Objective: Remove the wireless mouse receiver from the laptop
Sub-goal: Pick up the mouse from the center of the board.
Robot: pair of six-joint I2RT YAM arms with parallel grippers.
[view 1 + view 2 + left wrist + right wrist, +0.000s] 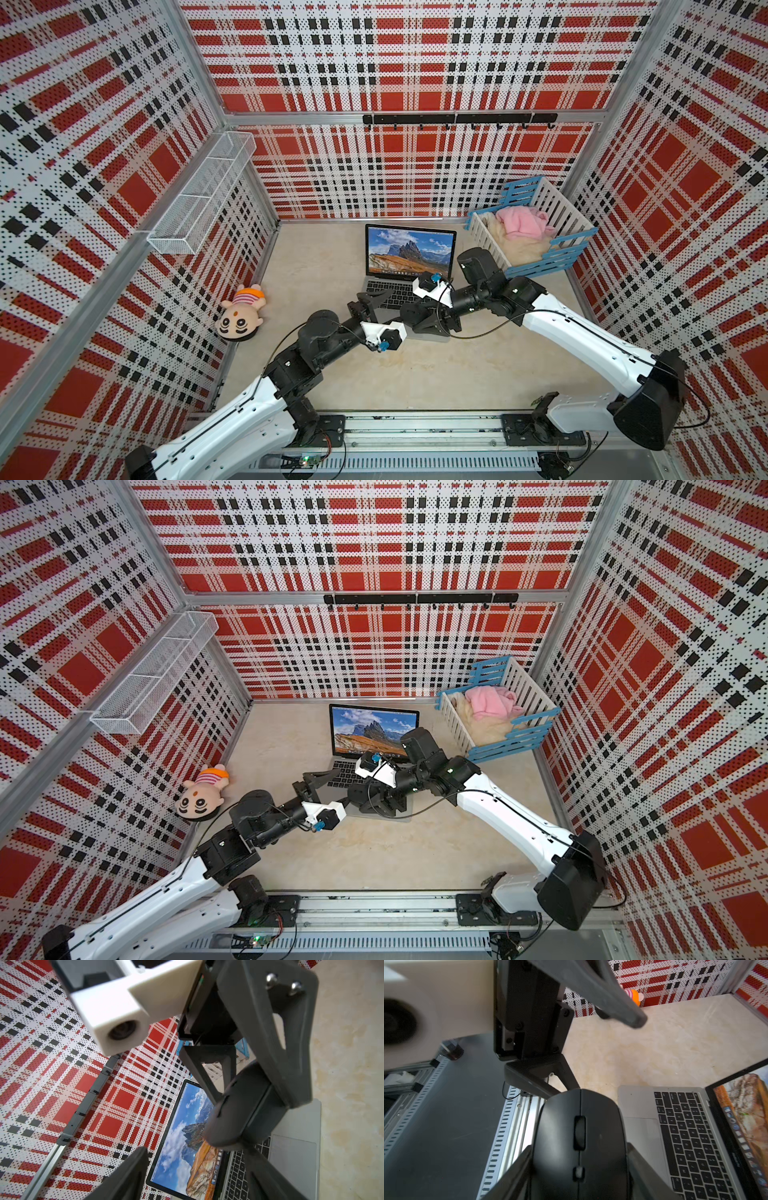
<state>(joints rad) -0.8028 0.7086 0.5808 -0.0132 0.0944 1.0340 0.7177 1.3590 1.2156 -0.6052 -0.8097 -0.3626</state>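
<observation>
Receiver is too small to find in any view, so I cannot tell where on the laptop (409, 249) it sits; the laptop (374, 729) stands open in both top views, a mountain picture on its screen. My right claw (579, 1147) is pinching a black mouse (579, 1122) by its sides, a finger (512, 1174) against each flank; in a top view the right claw (424, 320) hangs over the laptop's front, above the trackpad. From my left wrist the mouse (239, 1109) shows above the laptop's keys, gripped between those fingers. My left claw (195, 1151) is spread, with nothing between its fingers (128, 1176); in a top view the left claw (369, 305) sits over the laptop's left edge, beside the keys, near the right claw but apart from it. A doll (241, 316) lies well left of the laptop; a crate (540, 266) of cloth stands just right of the laptop's screen.
</observation>
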